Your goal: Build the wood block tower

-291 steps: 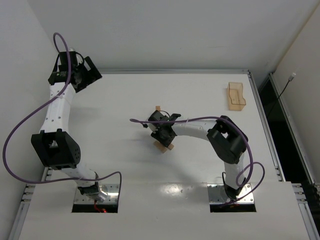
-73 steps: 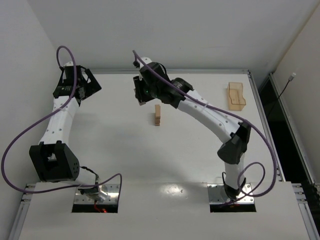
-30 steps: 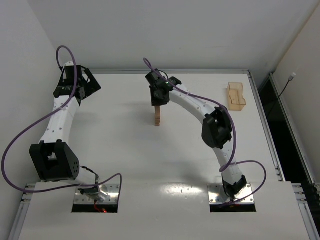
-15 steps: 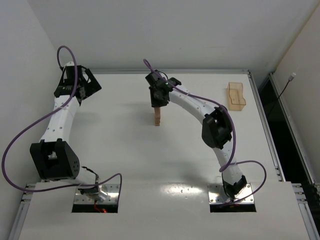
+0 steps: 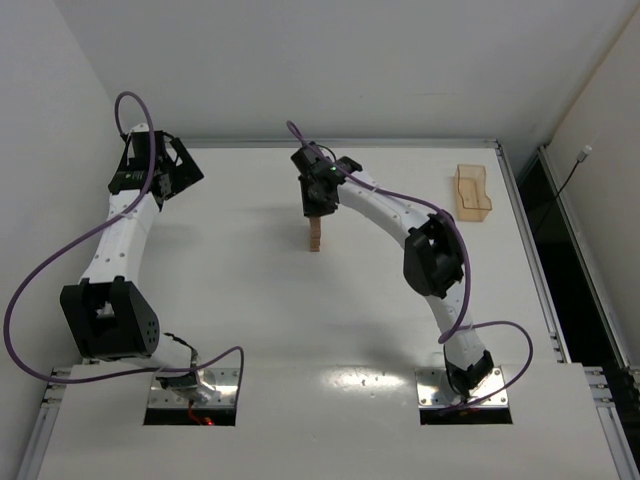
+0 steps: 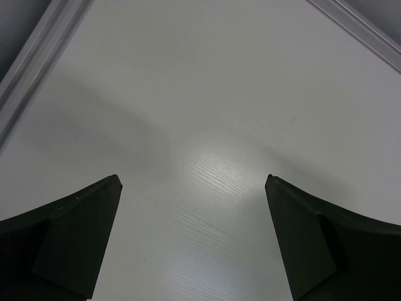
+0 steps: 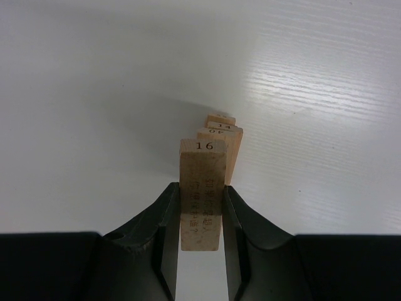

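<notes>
You will find little changed on the table [image 5: 250, 300] over the last half second. A couple of seconds back your right arm [image 5: 390, 215] reached past the stack with its elbow far out. Now it is lower, with the wrist over the stack. Your left arm [image 5: 115, 235] has kept to the far left corner, stretched out, and the left gripper [image 6: 193, 180] has its fingers spread wide over bare tabletop. The orange tray [image 5: 472, 192] sits well apart, near the far right edge. The tower [image 5: 315, 238] stands mid-table, just under your right gripper [image 7: 200, 189]. That gripper pinches one wood block [image 7: 202, 163], marked 16, upright between both fingers. It is at the near side of the tower's top; whether they touch, you cannot tell.
</notes>
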You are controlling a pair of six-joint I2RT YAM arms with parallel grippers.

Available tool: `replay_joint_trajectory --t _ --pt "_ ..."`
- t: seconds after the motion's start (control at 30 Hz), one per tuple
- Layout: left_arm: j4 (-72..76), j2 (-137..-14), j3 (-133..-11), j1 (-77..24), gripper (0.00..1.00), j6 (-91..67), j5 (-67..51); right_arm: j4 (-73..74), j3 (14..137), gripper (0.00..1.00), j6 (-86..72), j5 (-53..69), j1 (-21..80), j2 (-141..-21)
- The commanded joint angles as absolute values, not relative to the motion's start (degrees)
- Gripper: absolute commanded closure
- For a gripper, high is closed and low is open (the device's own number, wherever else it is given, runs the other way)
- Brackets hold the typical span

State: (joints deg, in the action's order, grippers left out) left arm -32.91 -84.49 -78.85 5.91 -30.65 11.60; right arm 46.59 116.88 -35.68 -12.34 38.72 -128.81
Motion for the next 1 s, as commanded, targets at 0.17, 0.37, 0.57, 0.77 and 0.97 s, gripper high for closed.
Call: replay_joint_trajectory --t 0.17,0.37,0.57,0.77,0.97 --pt "-31.3 -84.3 -79.5 5.3 0.01 -30.7 10.8 45.4 116.1 0.98 -35.1 -12.1 38.4 -128.4" --pt "-31.3 -84.3 -79.5 5.3 0.01 -30.7 10.8 44.9 116.1 0.64 -34.5 -11.6 38.4 -128.4" --pt "-30.8 -84.8 -79.5 5.3 0.01 -30.7 10.8 44.9 116.1 0.42 -34.5 -11.6 38.4 -128.4" --pt "-30.8 -84.8 -79.5 5.3 0.01 -30.2 10.8 43.8 117.2 0.37 -30.2 -9.5 39.1 -126.2" --pt "-30.8 -83.8 -78.9 5.3 0.01 -27.7 9.3 38.8 112.3 0.36 -19.3 -10.8 41.6 -114.6"
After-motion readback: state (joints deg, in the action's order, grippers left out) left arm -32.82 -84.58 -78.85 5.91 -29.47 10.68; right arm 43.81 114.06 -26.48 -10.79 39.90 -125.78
